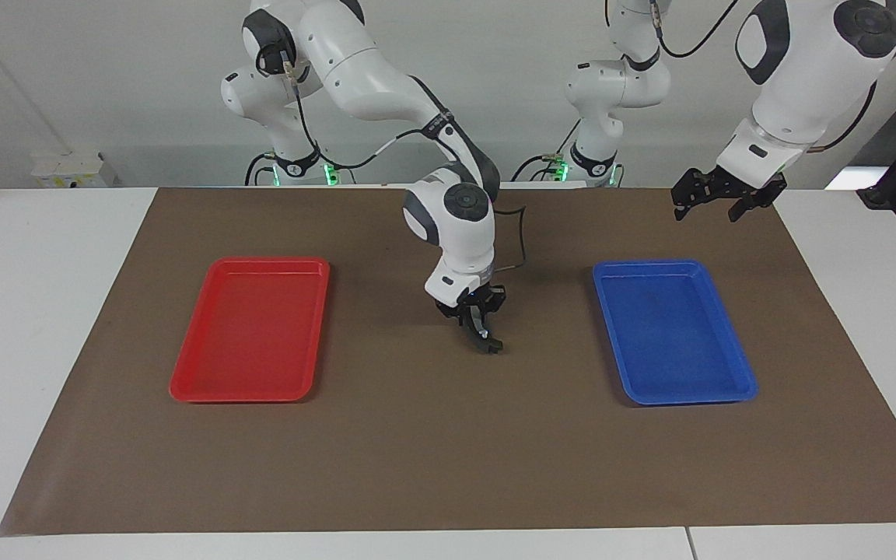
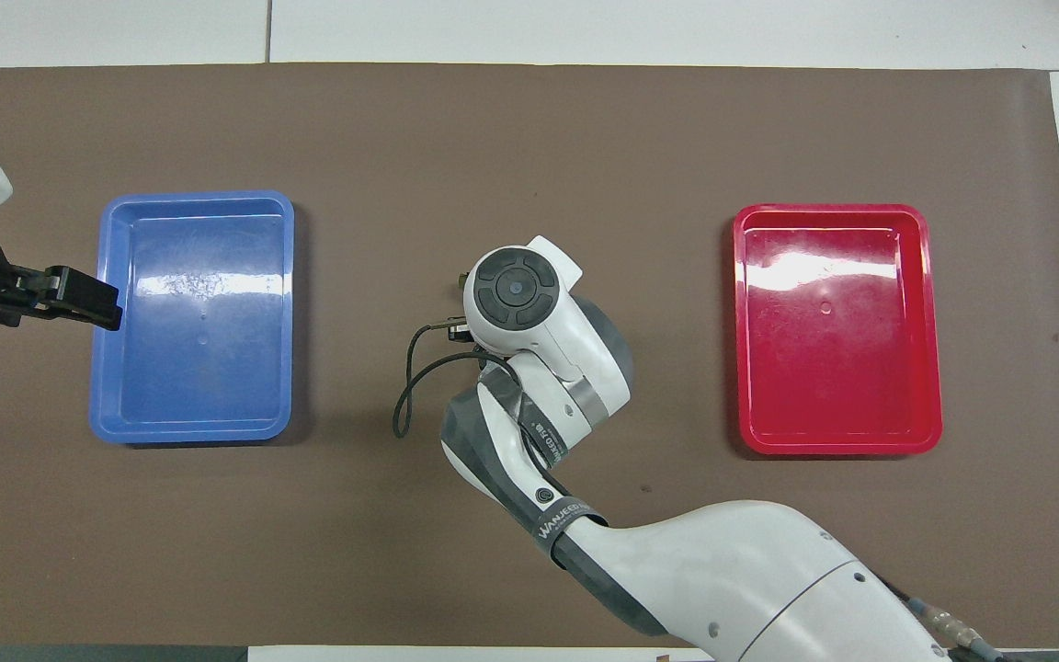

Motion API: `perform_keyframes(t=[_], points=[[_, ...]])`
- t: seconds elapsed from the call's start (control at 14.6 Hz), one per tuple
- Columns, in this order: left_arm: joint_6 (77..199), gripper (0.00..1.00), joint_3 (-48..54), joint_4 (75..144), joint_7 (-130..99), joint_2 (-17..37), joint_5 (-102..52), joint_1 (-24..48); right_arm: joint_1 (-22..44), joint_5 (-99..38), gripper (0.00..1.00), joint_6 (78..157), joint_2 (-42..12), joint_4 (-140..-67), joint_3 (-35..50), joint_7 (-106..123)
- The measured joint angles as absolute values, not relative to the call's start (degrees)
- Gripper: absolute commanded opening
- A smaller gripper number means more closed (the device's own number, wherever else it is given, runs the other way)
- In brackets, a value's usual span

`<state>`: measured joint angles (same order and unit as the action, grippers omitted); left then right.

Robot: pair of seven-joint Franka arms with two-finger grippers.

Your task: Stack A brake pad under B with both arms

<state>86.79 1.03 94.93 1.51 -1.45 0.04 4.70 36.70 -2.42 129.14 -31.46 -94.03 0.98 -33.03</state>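
In the overhead view the right arm's own wrist hides the right tool and whatever lies under it on the brown mat (image 2: 529, 138). In the facing view the right tool (image 1: 480, 330) shows low over the mat between the 2 trays, with a small dark piece (image 1: 487, 342) at its tips; which of the 2 pads this is, or whether 1 lies under another, is too small to tell, though it seems clamped. The left arm is cut off by the frame edge in both views; only the left tool (image 2: 79, 299) and a little wrist show overhead.
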Motion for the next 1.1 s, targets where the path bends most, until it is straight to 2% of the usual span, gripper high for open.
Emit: perform_keyframes(t=[0.14, 0.21, 0.34, 0.41, 1.1], points=[[86.79, 0.98, 0.98, 94.93, 1.51, -1.45, 0.04, 4.69, 36.81, -2.41, 0.01, 129.14, -31.50, -94.07, 0.99, -33.03], [86.83, 0.98, 0.98, 94.93, 1.51, -1.45, 0.05, 4.69, 37.05, -2.41, 0.10, 129.14, -31.54, -94.09, 0.99, -33.03], [87.03, 0.98, 0.97, 94.93, 1.51, -1.45, 0.05, 4.69, 37.44, -2.41, 0.42, 129.46, -31.61, -94.23, 1.00, -33.08], [87.31, 0.98, 0.96, 94.93, 1.51, -1.45, 0.05, 4.69, 37.52, -2.42, 0.99, 129.93, -31.66, -94.46, 1.00, -33.11], [88.15, 0.98, 0.89, 94.93, 1.51, -1.45, 0.05, 4.69, 37.61, -1.84, 1.00, 131.09, -31.84, -95.24, 0.89, -33.11]])
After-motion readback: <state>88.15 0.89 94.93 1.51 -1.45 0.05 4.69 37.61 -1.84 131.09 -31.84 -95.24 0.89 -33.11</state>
